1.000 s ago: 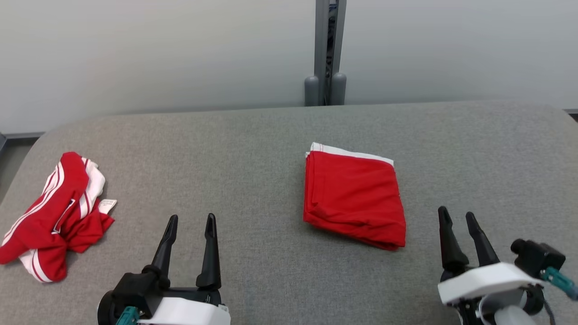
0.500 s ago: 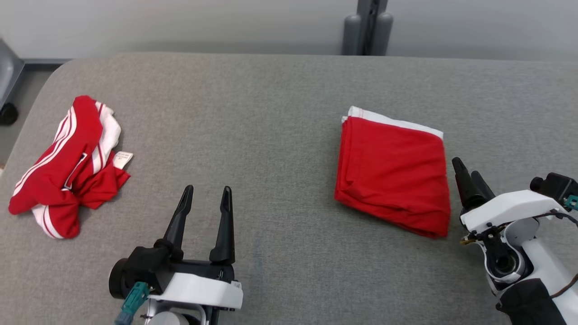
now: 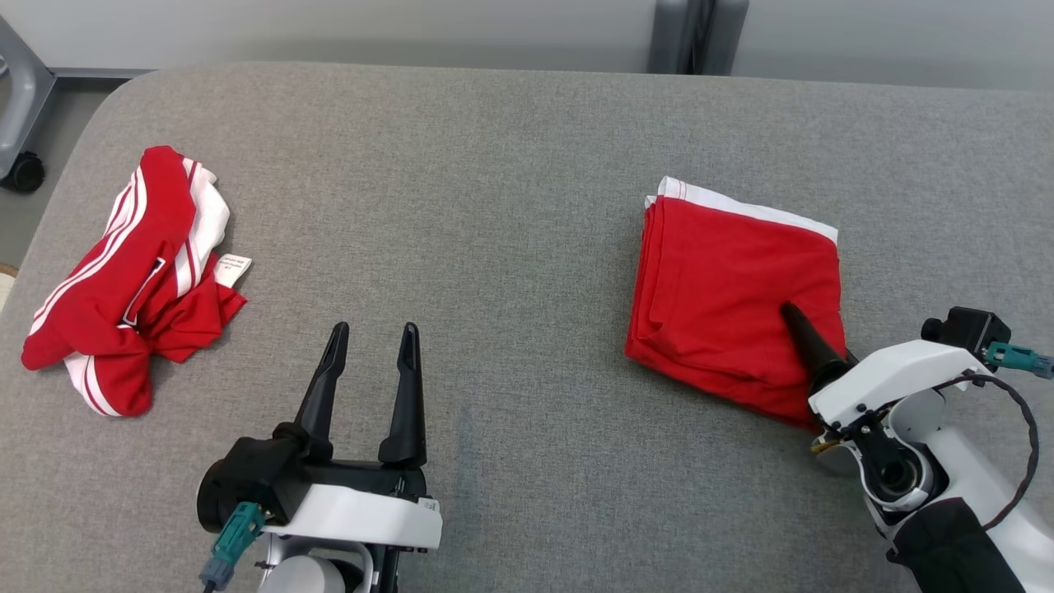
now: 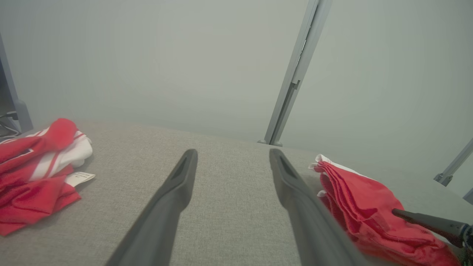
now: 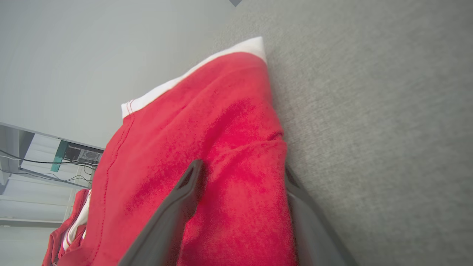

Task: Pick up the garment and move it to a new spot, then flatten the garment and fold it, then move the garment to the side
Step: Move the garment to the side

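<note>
Right claw [image 5: 241,171] has advanced, jaws apart, straddling the folded garment [image 3: 725,288].

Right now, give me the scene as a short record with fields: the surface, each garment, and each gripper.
surface: grey fabric-covered table
folded garment: red cloth folded into a neat square with a white edge, on the robot's right side
crumpled garment: red and white striped cloth in a heap at far left, white label showing
left gripper: open, empty, over bare table between the garments
right gripper: open, fingers straddling the folded garment's near right corner, not closed on it
</note>
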You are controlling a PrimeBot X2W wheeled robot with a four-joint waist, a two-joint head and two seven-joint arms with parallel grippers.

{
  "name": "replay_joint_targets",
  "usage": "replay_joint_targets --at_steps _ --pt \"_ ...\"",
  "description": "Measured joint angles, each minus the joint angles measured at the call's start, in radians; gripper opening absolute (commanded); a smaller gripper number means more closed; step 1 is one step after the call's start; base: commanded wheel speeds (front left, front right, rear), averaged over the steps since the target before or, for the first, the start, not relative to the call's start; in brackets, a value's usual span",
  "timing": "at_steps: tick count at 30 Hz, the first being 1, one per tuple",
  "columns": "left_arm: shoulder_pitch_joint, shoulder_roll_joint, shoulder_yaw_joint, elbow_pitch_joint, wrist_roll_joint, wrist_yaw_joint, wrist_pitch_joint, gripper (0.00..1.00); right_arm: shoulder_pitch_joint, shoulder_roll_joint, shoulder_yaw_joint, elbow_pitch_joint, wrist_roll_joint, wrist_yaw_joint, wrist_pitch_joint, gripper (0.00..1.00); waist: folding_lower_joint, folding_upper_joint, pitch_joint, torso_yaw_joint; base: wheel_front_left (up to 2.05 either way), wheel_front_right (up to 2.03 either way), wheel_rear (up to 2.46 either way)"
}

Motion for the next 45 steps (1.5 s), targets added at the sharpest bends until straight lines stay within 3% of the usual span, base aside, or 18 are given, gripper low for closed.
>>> replay_joint_targets --at_steps 6,11,18,30,39,45 --pt "-0.004 0.0 0.001 -0.003 0.017 0.0 0.0 1.0 -0.014 -0.034 0.094 -0.014 -0.066 0.0 -0.095 0.0 0.0 0.0 0.004 -0.009 0.0 0.0 0.0" --pt "-0.024 0.0 0.0 -0.024 0.056 -0.008 0.0 1.0 -0.098 -0.116 0.198 0.023 -0.235 0.0 -0.212 0.0 0.0 0.0 0.027 -0.032 0.0 0.0 0.0" --pt "-0.069 0.0 -0.012 -0.049 0.094 -0.032 0.0 1.0 -0.235 -0.162 0.262 0.114 -0.433 0.0 -0.255 0.0 0.0 0.0 0.072 -0.09 0.0 0.0 0.0" --pt "-0.186 0.014 -0.036 -0.093 0.212 -0.105 0.0 1.0 -0.43 -0.205 0.184 0.155 -0.59 0.0 -0.265 0.0 0.0001 0.0 0.2 -0.221 0.0 0.0 0.0" --pt "-0.225 0.035 -0.042 -0.084 0.233 -0.118 0.0 1.0 -0.464 -0.219 0.071 0.159 -0.654 0.0 -0.265 0.0 0.0001 0.0 0.282 -0.316 0.0 0.0 0.0" --pt "-0.246 0.046 -0.046 -0.088 0.237 -0.122 0.005 1.0 -0.491 -0.23 0.036 0.18 -0.71 0.0 -0.265 0.0 0.0001 0.0 0.323 -0.342 0.0 0.0 0.0"
